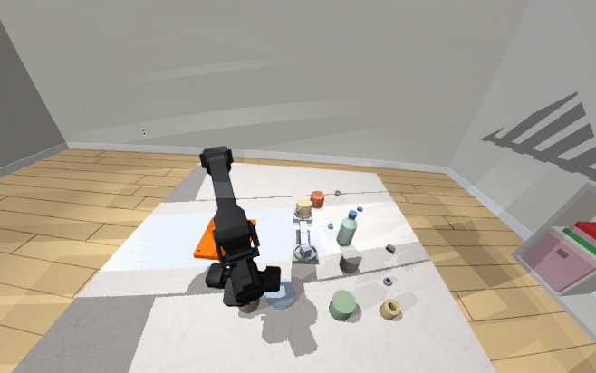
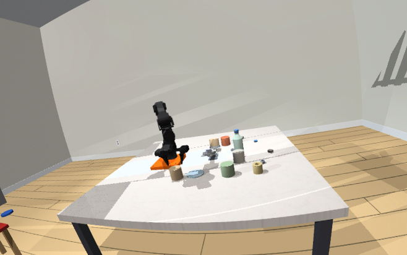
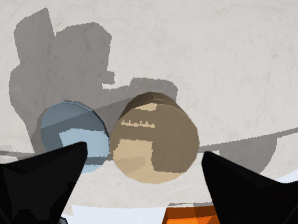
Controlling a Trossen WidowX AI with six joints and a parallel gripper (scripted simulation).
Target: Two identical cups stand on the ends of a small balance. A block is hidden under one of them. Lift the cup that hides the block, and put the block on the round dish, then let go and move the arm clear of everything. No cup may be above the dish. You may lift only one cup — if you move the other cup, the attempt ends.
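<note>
Open-jawed black gripper (image 3: 143,183) over squat tan cylindrical cup (image 3: 154,137), beside flat round dish (image 3: 72,132).

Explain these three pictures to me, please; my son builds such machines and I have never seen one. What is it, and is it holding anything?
It is one black robot arm on an orange base, bolted to a table. One picture looks down from above, one from across the room, and one from a camera at the arm's wrist. The arm's two-fingered gripper is open and holds nothing; a tan cup stands on the table under it, beside a pale blue round dish. Farther off a small balance carries a second tan cup on its far end and a small grey block, uncovered, on its near end. Other cups, a bottle and small bits stand around.
</note>
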